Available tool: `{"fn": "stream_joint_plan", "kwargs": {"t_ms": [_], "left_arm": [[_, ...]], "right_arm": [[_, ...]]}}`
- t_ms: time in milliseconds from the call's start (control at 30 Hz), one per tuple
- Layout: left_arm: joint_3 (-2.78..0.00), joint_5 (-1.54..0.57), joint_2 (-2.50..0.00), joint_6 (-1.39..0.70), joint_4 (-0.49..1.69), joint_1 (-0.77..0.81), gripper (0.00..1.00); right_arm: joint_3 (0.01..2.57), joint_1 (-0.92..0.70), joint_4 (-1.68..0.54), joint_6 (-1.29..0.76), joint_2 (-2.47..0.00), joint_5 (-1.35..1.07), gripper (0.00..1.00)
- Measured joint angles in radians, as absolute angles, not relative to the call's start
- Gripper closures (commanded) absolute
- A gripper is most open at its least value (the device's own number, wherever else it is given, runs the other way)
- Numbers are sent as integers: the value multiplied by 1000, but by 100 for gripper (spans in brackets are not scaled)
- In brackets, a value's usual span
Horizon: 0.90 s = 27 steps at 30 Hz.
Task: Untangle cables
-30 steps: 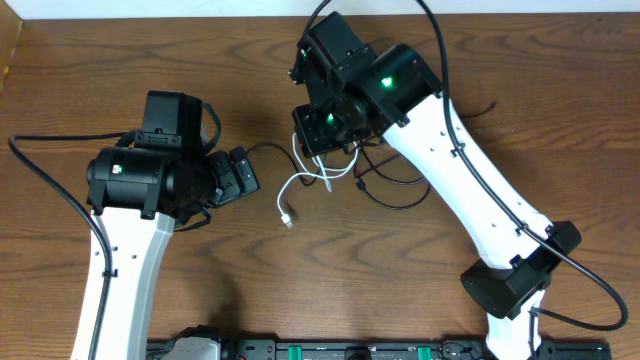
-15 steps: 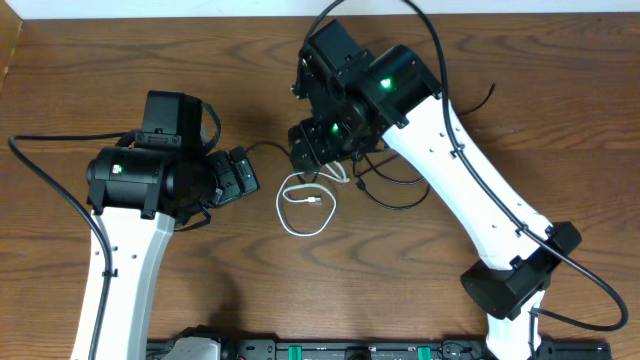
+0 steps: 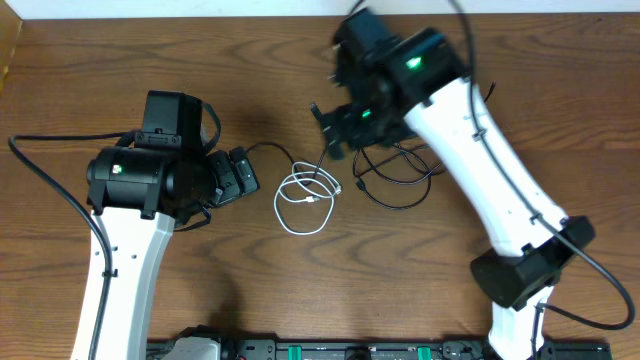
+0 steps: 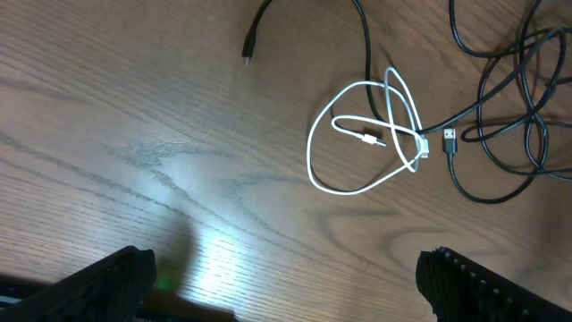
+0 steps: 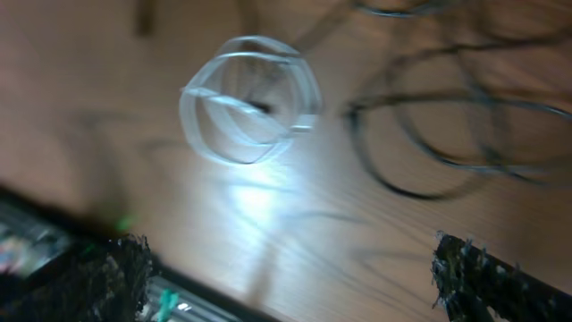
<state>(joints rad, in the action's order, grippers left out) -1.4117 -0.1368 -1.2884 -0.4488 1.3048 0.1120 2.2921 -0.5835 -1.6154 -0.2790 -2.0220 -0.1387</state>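
The white cable (image 3: 308,198) lies coiled on the table (image 3: 300,290), the black cables (image 3: 395,182) tangled against its right-arm side. The left gripper (image 3: 240,177), spread and empty, sits just beside the coil, likely nearer; the right gripper (image 3: 332,128), also released, hovers beyond it

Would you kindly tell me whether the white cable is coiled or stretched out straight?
Coiled. The white cable lies on the table in loose overlapping loops, with one plug end resting inside the ring.
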Motion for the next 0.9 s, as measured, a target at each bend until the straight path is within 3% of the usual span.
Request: {"fn": "stream_joint_plan", "kwargs": {"t_ms": [300, 900], "left_arm": [[-1412, -137, -1288, -449, 1298, 112, 2], [-1358, -163, -1318, -349, 1129, 112, 2]], "right_arm": [[2292, -418, -1694, -293, -2022, -66, 1], [2292, -416, -1693, -304, -2022, -66, 1]]}}
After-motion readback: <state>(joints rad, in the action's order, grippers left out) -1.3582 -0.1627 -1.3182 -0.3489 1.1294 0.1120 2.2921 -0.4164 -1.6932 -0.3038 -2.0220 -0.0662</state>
